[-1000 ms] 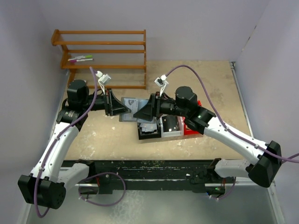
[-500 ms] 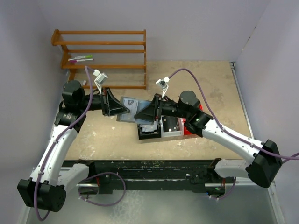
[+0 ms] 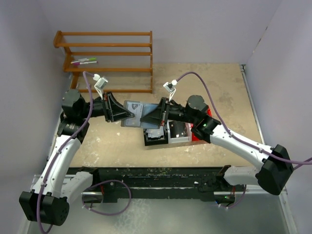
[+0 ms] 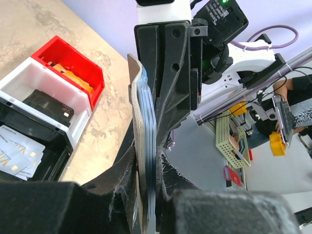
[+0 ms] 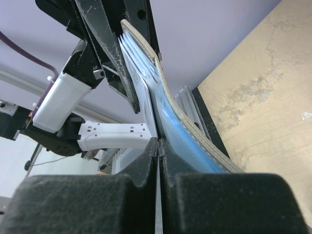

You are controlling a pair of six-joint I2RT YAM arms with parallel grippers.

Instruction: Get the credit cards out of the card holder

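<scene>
Left gripper (image 3: 126,115) is clamped on the blue-grey card holder (image 3: 139,108), holding it aloft between the two arms. Right gripper (image 3: 145,119) has its fingers pressed together on a pale card (image 5: 146,111) at the holder's open side, near the black bin (image 3: 155,138).

— Entry one, the arms?
— Left arm (image 3: 61,151) and right arm (image 3: 243,144): white shell links, round black joint housings, bulky black blocks at the shoulder end.
— Cabling?
— One purple cable (image 3: 194,73) per arm, looped outside the shell, with a small white plug (image 3: 100,80) near the wrist.
— Grippers?
— Left gripper (image 3: 130,116) and right gripper (image 3: 143,118): matte black, wedge-shaped. Black fingers (image 5: 97,204) with scuffed, rough edges. Recessed screw holes (image 4: 174,33) in the flat face. A white block (image 5: 66,100) sits behind each.
— Markings?
— A green indicator light (image 3: 208,122) on the right arm.
</scene>
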